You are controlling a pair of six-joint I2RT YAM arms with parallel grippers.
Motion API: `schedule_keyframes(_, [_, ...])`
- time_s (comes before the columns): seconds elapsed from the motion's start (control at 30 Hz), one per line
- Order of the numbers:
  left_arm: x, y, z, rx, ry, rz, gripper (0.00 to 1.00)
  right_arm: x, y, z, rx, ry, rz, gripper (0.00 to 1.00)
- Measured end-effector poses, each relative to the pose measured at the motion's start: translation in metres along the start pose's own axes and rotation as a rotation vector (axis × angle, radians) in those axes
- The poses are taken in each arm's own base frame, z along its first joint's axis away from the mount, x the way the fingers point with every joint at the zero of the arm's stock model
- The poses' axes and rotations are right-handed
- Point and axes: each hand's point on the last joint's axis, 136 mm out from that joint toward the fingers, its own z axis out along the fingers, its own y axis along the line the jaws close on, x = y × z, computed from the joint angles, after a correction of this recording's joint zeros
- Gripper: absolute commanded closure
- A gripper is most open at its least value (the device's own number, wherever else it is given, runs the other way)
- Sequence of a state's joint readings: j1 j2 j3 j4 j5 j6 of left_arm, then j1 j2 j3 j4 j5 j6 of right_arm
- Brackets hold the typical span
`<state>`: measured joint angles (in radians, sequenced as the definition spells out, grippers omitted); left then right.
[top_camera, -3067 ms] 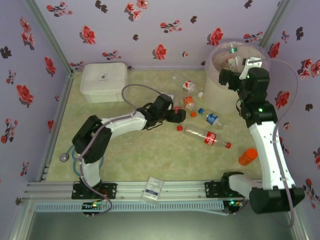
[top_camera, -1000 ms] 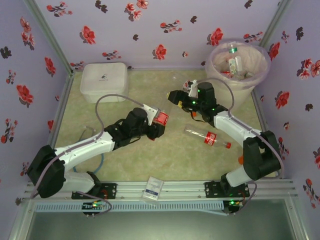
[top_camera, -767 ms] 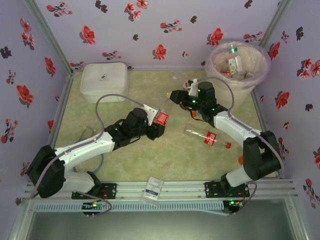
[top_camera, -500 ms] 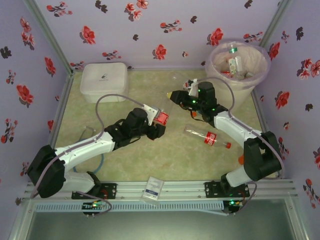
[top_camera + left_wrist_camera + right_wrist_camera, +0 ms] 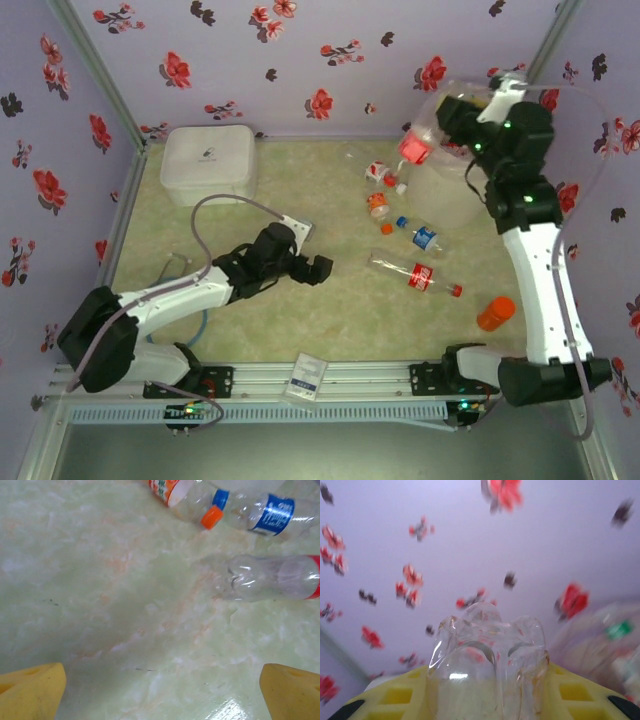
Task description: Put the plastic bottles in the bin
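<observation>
Holding bottle (image 5: 417, 145) by bin (image 5: 440, 203), right jaws.

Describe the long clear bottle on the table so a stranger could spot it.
Find the big pale bin in the far right corner and look in front of it. The long clear bottle lies flat there, red-labelled and red-capped, unlike the shorter blue-labelled bottle beside it.

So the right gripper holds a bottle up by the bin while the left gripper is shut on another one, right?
No. The left gripper is open and empty, its fingers wide apart over the table, as the left wrist view shows. The right gripper does hold a bottle by the bin.
</observation>
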<state>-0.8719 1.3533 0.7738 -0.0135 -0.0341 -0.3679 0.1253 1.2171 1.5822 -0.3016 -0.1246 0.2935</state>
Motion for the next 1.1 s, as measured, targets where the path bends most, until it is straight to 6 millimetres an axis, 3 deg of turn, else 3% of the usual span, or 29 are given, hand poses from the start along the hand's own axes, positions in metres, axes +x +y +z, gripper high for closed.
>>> schedule_keyframes(0.13, [0.016, 0.005, 0.014, -0.020, 0.055, 0.001, 0.00, -0.053, -0.009, -0.022, 0.125, -0.148, -0.129, 0.99])
schedule_keyframes(0.3, [0.019, 0.007, 0.019, -0.027, 0.073, 0.002, 0.00, -0.070, -0.035, -0.021, 0.298, -0.219, -0.300, 1.00])
schedule_keyframes(0.4, [0.015, 0.005, 0.020, -0.024, 0.065, 0.001, 0.00, -0.054, -0.046, -0.004, 0.329, -0.212, -0.397, 1.00])
schedule_keyframes(0.67, [0.020, 0.005, 0.028, -0.018, 0.081, -0.018, 0.00, 0.035, -0.082, 0.048, 0.345, -0.040, -0.582, 1.00])
schedule_keyframes(0.77, [0.021, 0.005, 0.029, -0.019, 0.083, -0.019, 0.00, 0.049, -0.088, 0.059, 0.348, 0.013, -0.613, 1.00])
schedule_keyframes(1.1, [0.025, 0.006, 0.029, -0.021, 0.090, -0.021, 0.00, 0.064, -0.113, 0.100, 0.375, 0.187, -0.605, 1.00])
